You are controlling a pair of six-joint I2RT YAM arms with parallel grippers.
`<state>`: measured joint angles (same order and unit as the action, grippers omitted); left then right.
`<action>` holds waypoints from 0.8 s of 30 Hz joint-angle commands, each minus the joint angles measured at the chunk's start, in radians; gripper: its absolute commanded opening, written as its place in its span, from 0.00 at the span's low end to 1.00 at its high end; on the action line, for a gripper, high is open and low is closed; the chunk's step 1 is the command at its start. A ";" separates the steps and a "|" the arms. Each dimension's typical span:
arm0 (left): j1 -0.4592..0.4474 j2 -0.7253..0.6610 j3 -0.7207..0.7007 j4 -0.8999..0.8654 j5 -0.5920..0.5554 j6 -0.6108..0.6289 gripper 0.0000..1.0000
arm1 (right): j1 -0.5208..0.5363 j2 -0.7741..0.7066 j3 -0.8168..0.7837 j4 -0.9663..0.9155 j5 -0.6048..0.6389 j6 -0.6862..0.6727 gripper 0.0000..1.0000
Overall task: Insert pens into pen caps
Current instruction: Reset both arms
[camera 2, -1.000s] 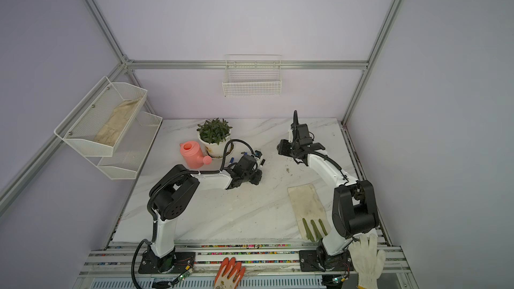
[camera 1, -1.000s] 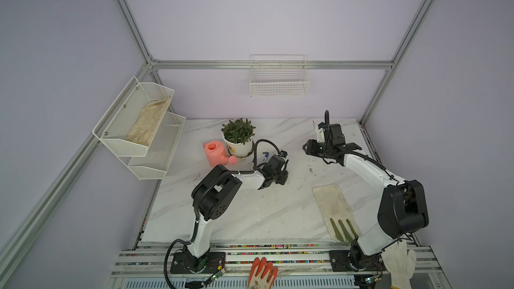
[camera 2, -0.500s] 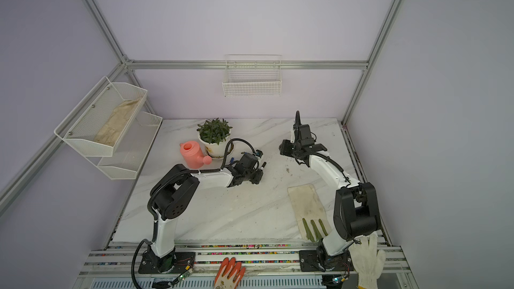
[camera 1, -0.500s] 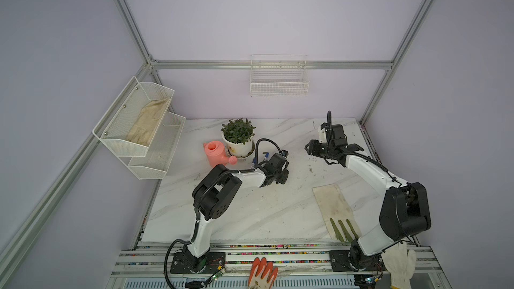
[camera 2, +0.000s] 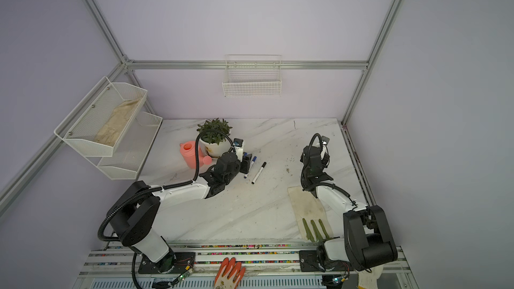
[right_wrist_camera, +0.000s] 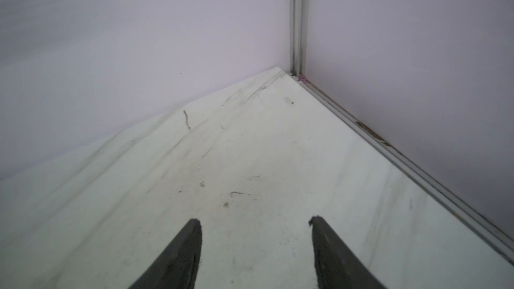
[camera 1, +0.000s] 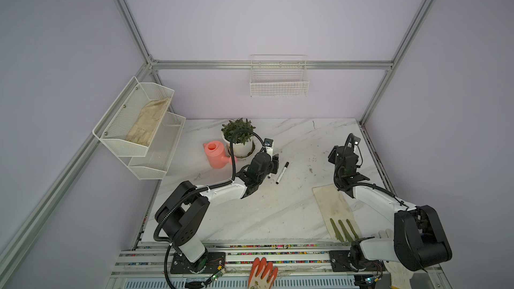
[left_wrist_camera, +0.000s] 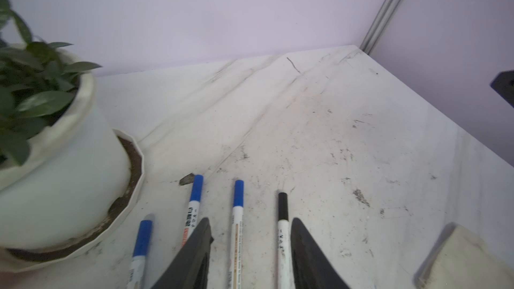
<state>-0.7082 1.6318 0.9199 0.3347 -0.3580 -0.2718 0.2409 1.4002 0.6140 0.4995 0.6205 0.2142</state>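
Pens (left_wrist_camera: 237,218) lie in row by plant pot (left_wrist_camera: 69,162), all four wearing pen caps (left_wrist_camera: 238,193); capping looks finished. Left gripper (left_wrist_camera: 250,221) half-open astride two, gripping none; right gripper (right_wrist_camera: 254,222) wide, empty.

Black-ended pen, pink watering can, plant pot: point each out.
black-ended pen (left_wrist_camera: 283,239): left wrist view, white barrel.
pink watering can (camera 1: 216,159): in a top view, body side.
plant pot (left_wrist_camera: 61,173): left wrist view, white wall.
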 commanded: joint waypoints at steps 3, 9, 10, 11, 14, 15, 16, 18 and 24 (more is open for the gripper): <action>0.107 -0.134 -0.165 -0.017 -0.193 -0.068 0.49 | -0.003 0.177 -0.146 0.565 0.199 -0.228 0.68; 0.247 -0.322 -0.285 -0.129 -0.317 -0.079 0.52 | 0.000 0.203 -0.211 0.777 -0.062 -0.330 0.97; 0.267 -0.348 -0.304 -0.135 -0.336 -0.068 0.52 | -0.001 0.216 -0.191 0.754 -0.083 -0.341 0.97; 0.290 -0.370 -0.318 -0.141 -0.355 -0.059 0.52 | -0.001 0.227 -0.164 0.711 -0.111 -0.346 0.97; 0.348 -0.425 -0.343 -0.165 -0.389 -0.050 0.53 | 0.000 0.255 -0.115 0.648 -0.212 -0.371 0.97; 0.363 -0.436 -0.347 -0.169 -0.393 -0.045 0.53 | -0.001 0.258 -0.115 0.659 -0.235 -0.361 0.97; 0.381 -0.448 -0.352 -0.174 -0.387 -0.036 0.54 | -0.006 0.274 -0.133 0.717 -0.277 -0.328 0.97; 0.406 -0.460 -0.354 -0.187 -0.387 -0.015 0.54 | -0.022 0.366 -0.168 0.916 -0.204 -0.337 0.97; 0.507 -0.432 -0.368 -0.121 -0.353 0.028 0.57 | -0.114 0.389 -0.160 0.888 -0.343 -0.266 0.97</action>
<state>-0.2466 1.1969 0.5915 0.1528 -0.7139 -0.2829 0.1295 1.7958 0.4599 1.2697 0.3313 -0.0578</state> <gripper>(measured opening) 0.565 0.974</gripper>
